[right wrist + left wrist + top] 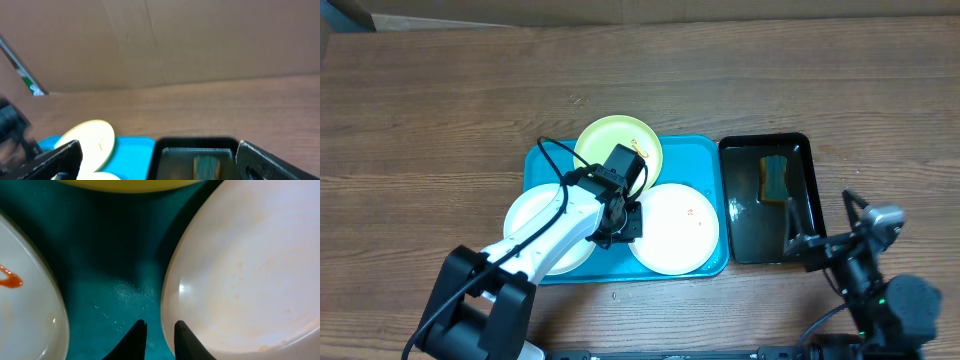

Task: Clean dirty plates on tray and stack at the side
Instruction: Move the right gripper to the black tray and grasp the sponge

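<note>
Three plates lie on the turquoise tray (705,150): a pale yellow-green one (610,140) at the back, a white one (535,215) on the left and a white one (680,228) on the right. My left gripper (624,224) hangs low over the tray between the white plates. In the left wrist view its jaws (160,327) stand narrowly open astride the right plate's (250,270) rim, one finger over the tray floor (110,255), the other over the plate. The left plate (25,310) carries an orange smear (10,280). My right gripper (828,225) is wide open and empty.
A black tray (740,240) holding liquid and a sponge (775,178) stands right of the turquoise tray; the right gripper (160,165) hovers at its near end. Bare wooden tabletop (440,120) surrounds both trays. A cardboard wall (175,45) rises behind the table.
</note>
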Controlling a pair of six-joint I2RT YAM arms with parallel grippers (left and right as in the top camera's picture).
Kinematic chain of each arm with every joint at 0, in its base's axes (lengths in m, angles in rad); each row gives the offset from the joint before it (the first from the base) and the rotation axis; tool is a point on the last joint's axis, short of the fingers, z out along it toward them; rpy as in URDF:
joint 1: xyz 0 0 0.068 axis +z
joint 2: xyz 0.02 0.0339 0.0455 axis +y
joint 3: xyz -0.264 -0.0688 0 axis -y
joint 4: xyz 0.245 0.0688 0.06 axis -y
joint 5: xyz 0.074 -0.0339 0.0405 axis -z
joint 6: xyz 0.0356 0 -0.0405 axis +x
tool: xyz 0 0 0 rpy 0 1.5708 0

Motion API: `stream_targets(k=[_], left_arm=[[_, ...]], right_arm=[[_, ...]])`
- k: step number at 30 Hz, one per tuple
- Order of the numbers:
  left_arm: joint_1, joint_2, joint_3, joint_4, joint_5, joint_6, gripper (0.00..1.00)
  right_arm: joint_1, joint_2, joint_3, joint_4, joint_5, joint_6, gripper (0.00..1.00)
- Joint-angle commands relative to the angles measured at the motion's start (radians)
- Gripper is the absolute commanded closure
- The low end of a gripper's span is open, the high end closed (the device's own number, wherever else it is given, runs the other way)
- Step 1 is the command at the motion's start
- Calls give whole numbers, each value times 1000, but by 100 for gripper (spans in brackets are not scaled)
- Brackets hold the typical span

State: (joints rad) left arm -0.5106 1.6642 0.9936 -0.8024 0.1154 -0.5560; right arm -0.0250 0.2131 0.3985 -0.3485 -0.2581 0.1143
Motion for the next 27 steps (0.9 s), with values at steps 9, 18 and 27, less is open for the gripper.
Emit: stream_targets(k=[9,18,27], left_arm=[[19,29,-9,14,20,0,80],[19,30,-9,29,35,29,80],[24,49,-5,36,47,35,77]], right_arm=[[-3,715,650,-397,-85,17,0],[-3,966,703,-433,-180,18,14],[-2,1086,702,-482,-5,47,20]])
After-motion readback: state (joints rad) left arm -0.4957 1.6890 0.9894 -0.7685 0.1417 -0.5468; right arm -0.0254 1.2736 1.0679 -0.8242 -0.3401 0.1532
